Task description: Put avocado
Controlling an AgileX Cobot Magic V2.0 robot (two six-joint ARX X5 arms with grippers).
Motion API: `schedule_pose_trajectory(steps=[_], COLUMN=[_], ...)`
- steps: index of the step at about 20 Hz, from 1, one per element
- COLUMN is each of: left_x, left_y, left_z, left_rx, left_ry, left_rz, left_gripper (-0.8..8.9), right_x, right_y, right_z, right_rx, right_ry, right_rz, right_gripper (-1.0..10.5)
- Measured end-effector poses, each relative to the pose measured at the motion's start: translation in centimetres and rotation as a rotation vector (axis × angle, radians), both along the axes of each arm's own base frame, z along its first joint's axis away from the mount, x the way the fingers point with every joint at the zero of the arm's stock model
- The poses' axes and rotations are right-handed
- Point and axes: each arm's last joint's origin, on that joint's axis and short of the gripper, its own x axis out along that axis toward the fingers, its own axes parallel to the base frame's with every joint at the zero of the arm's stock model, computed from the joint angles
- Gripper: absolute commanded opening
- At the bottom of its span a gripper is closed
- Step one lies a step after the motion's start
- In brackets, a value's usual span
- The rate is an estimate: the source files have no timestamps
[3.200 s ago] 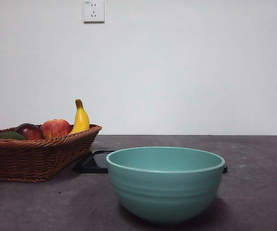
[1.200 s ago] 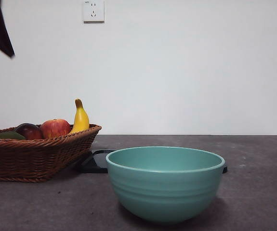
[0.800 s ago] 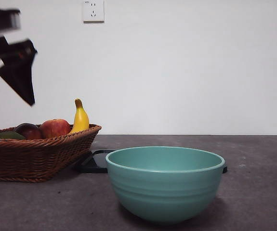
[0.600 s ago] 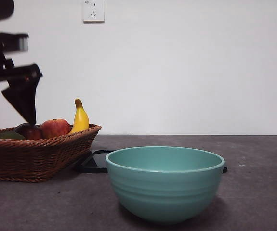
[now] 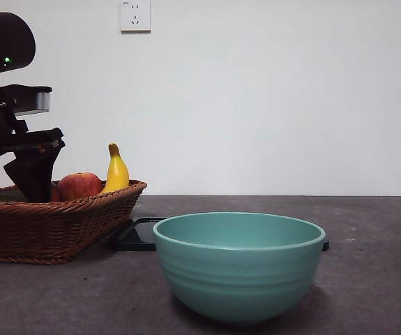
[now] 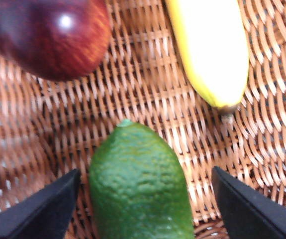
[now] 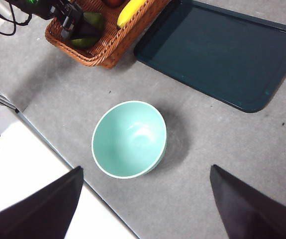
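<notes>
The avocado (image 6: 138, 184), green and bumpy, lies on the weave of the wicker basket (image 6: 152, 99). My left gripper (image 6: 145, 172) is open and down inside the basket, one jaw on each side of the avocado without touching it. In the front view that gripper (image 5: 8, 187) stands in the basket (image 5: 61, 223) at the far left and partly hides the avocado. From high above the table, my open right gripper (image 7: 146, 169) holds nothing. Its view shows the avocado (image 7: 95, 21) partly covered by the left arm.
A red apple (image 5: 80, 185) and a banana (image 5: 117, 172) share the basket; a dark red fruit (image 6: 43, 35) and the banana (image 6: 212, 50) lie just beyond the avocado. A teal bowl (image 5: 238, 269) stands in front, a dark tray (image 7: 222, 50) behind it.
The left arm came in from the upper left and dropped into the basket. Its open jaws now sit low around the avocado and hide the dark fruit in the front view.
</notes>
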Motion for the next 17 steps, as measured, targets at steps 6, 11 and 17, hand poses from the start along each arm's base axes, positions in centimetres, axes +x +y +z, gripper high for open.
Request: schedule_pose_trajectory(steps=[6, 11, 17], left_x=[-0.3, -0.2, 0.0], left_y=[-0.5, -0.7, -2.1], left_z=[-0.2, 0.7, 7.4], left_rx=[-0.006, 0.000, -0.092], left_ry=[0.026, 0.051, -0.019], left_rz=[0.005, 0.002, -0.074], left_gripper=[2.30, 2.11, 2.11], right_x=[0.0, 0.0, 0.0], right_y=[0.0, 0.0, 0.0], right_z=[0.0, 0.0, 0.0], right_rx=[0.000, 0.000, 0.000], right_ry=[0.000, 0.000, 0.000], right_rz=[0.000, 0.000, 0.000], right_gripper=[4.1, 4.1, 4.1])
